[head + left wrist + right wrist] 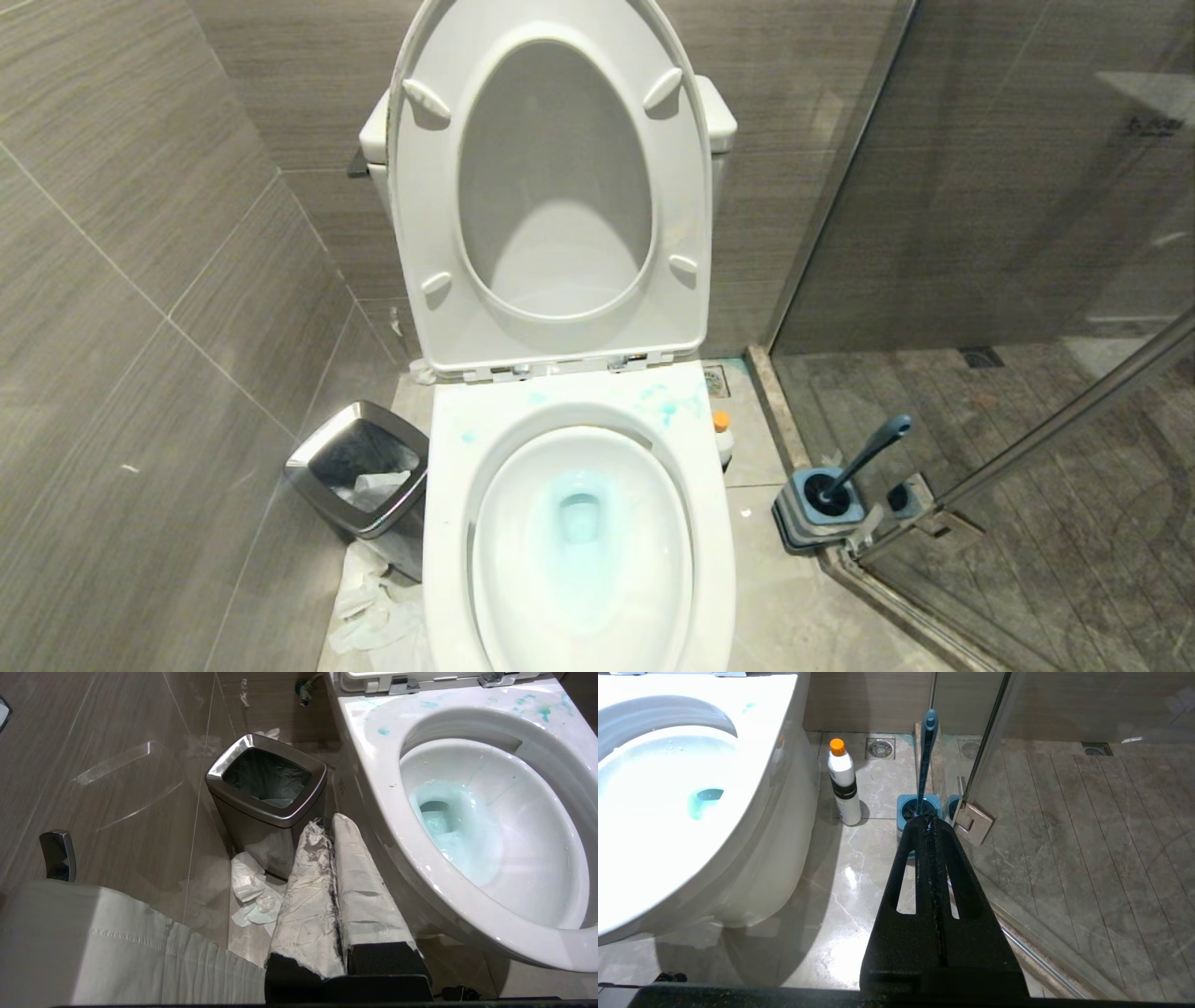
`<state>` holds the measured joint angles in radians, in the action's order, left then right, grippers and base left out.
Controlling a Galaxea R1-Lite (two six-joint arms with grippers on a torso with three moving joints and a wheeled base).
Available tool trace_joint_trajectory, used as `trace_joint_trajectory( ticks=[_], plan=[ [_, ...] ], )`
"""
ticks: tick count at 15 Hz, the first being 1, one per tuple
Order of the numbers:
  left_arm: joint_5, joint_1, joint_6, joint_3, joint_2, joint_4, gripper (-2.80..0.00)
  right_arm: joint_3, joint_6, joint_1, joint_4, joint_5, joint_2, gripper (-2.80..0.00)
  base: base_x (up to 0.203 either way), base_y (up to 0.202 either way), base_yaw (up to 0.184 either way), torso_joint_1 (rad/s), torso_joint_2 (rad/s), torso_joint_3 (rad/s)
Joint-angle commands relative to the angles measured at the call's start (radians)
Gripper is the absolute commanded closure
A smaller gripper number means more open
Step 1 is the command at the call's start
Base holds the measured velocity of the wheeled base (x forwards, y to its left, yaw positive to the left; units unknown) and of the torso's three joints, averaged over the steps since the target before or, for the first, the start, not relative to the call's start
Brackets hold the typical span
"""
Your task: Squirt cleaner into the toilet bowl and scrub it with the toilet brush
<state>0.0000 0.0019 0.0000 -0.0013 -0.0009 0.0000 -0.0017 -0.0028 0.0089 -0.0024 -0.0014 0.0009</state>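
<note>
Marble floor point(859, 868), grey tiled walls point(140, 280)

My left gripper point(331, 823) has two long, flat fingers point(308, 891) wrapped in whitish, crinkled tape, smudged grey and frayed dark along the inner edges. Where the wrapping ends, black padding shows, set on a black base block. Beside it, pale grey fabric with a stitched seam point(117, 947) covers part of me.

My right gripper point(929, 822) is bare: two matte black fingers point(903, 877), wide at the base and tapering to rounded tips, each cut through with a long narrow slot. Their surface is rough and speckled with pale flecks. A black bar runs beneath them.
</note>
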Motion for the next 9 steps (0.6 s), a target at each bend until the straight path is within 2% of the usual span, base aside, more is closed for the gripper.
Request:
trace_joint_trajectory(
  ticks=[1,9],
  plan=[
    [0.0,0.001,0.0,0.0,0.001,0.0,0.0,0.0,0.0,0.0,-0.001,0.0,0.002,0.0,0.0,0.0,0.0,0.0,0.0,0.0],
    [0.0,0.001,0.0,0.0,0.001,0.0,0.0,0.0,0.004,0.0,0.001,0.0,0.002,0.0,0.0,0.0,0.0,0.0,0.0,0.0]
  ],
)
